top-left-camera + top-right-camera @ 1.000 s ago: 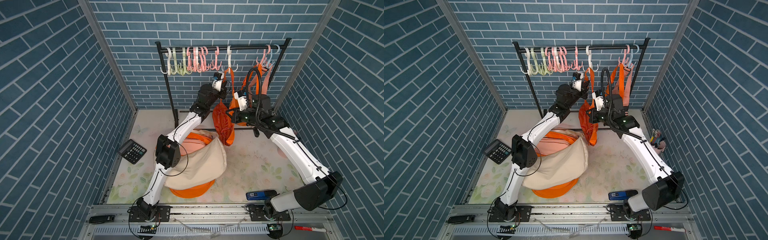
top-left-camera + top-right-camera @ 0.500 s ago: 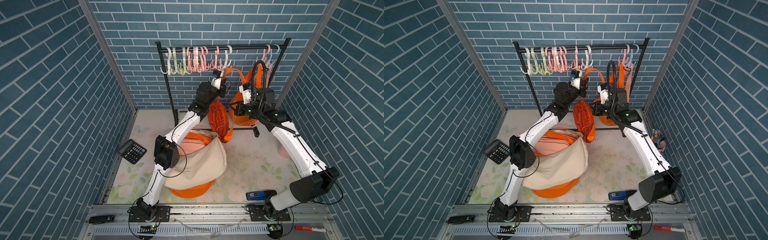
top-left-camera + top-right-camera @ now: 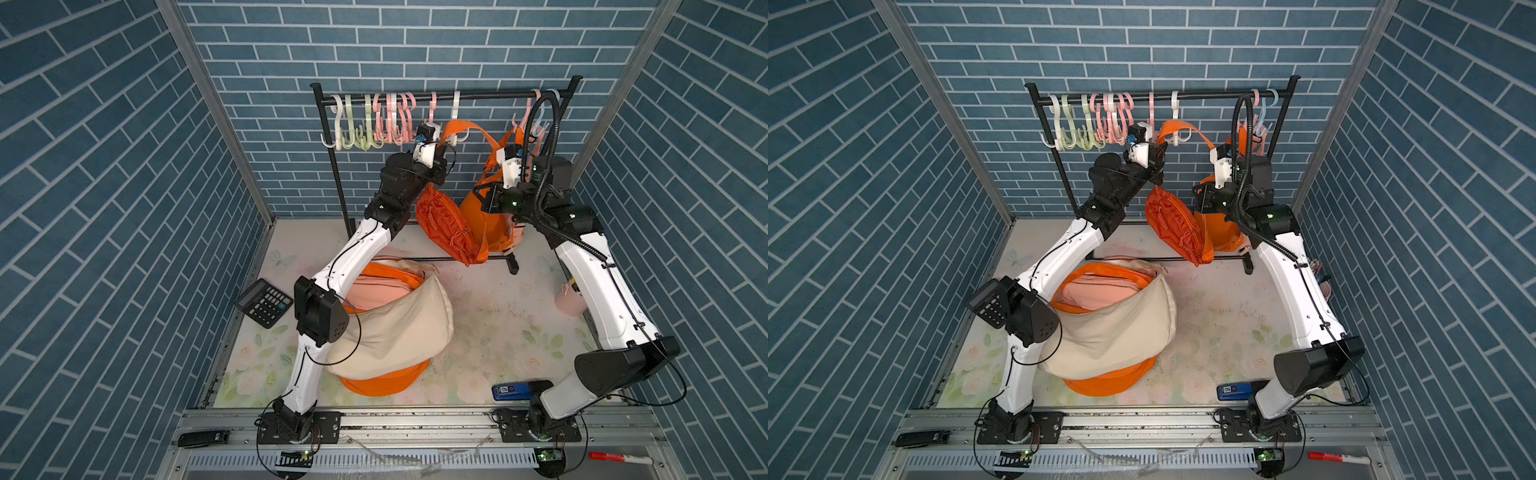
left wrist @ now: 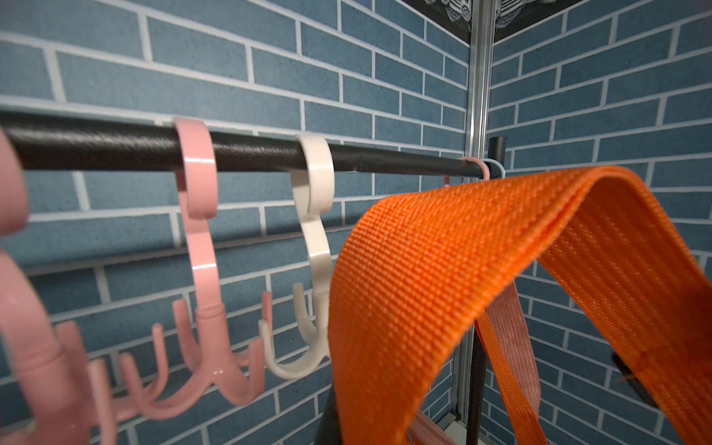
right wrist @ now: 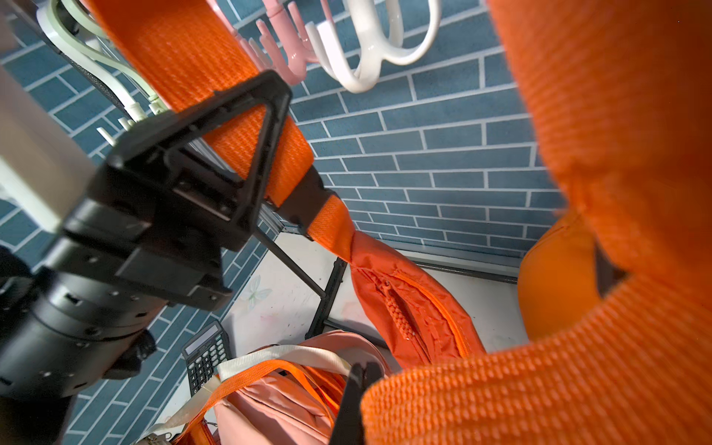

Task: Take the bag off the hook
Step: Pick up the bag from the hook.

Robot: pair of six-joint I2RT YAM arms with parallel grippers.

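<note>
Left wrist view puts the orange strap (image 4: 443, 246) arched just beside the white hook (image 4: 314, 215), the bag (image 3: 444, 224) dangling below between the arms, so with the left gripper (image 3: 441, 146) and right gripper (image 3: 500, 150) each pinching that strap, both should draw back together, loop held above the prongs

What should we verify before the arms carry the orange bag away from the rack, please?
1. Grip: left gripper shut on orange strap: ok.
2. Grip: right gripper shut on the same strap: ok.
3. Strap off the white hook: cannot tell; the strap hides some of its prongs.
4. Load: orange bag hanging clear of the bag pile: ok.
5. Bag apart from the orange tote behind it: cannot tell.
</note>
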